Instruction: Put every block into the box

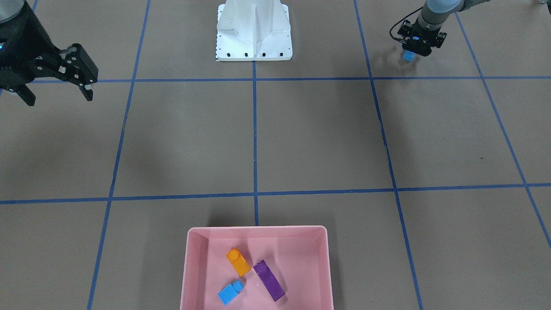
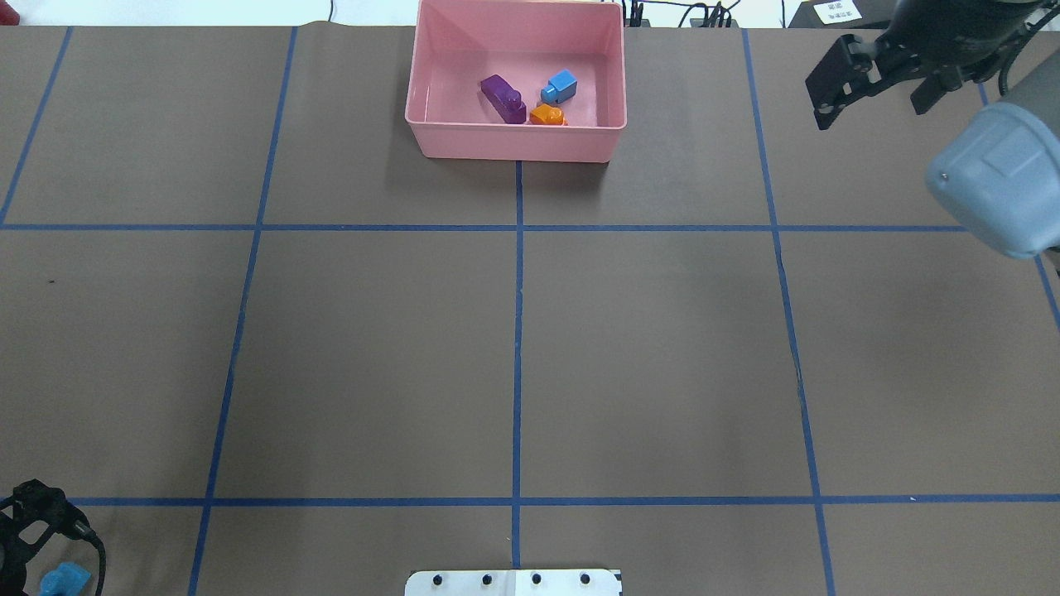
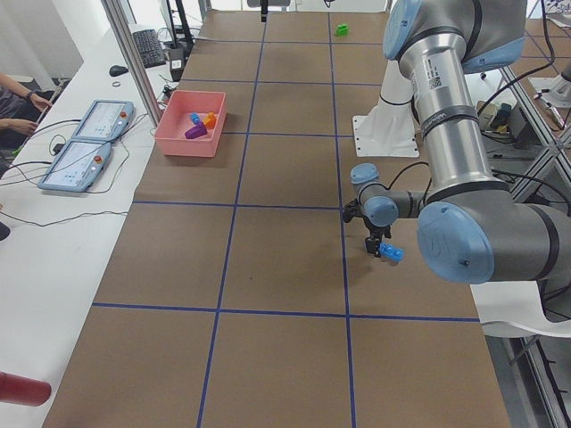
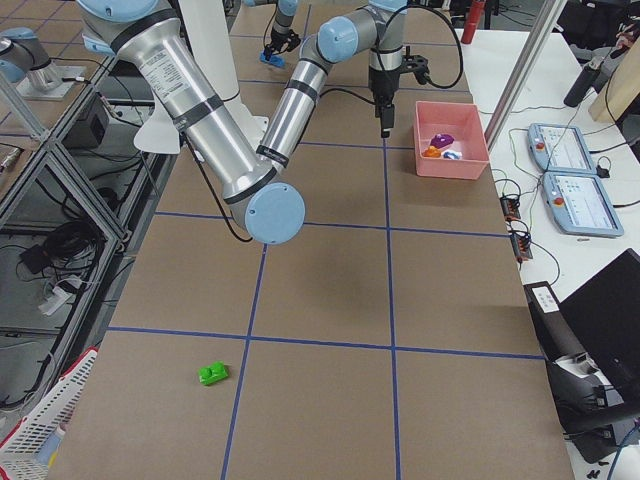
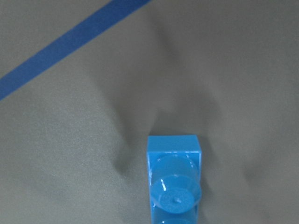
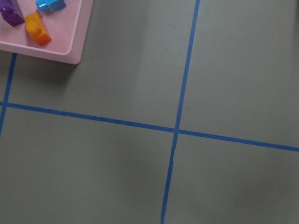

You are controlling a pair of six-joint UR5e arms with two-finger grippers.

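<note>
The pink box (image 1: 190, 267) (image 2: 513, 146) stands at the table's edge away from the robot. Inside it lie an orange block (image 1: 238, 261), a long purple block (image 1: 269, 280) and a small blue block (image 1: 230, 292). My left gripper (image 1: 414, 51) (image 2: 37, 556) hangs low near the robot's side of the table, open over a long blue block (image 5: 174, 181) (image 1: 407, 56). Over to the box's side, my right gripper (image 1: 59, 97) (image 2: 874, 106) is raised and open, holding nothing. A green block (image 4: 212, 373) (image 3: 341, 29) lies alone on the table toward its right end.
The white metal base (image 1: 254, 43) sits at the robot's edge. Blue tape lines (image 2: 517, 331) grid the brown table. Two tablets (image 3: 89, 147) and a person's arm (image 3: 18, 89) are on the side bench beyond the box.
</note>
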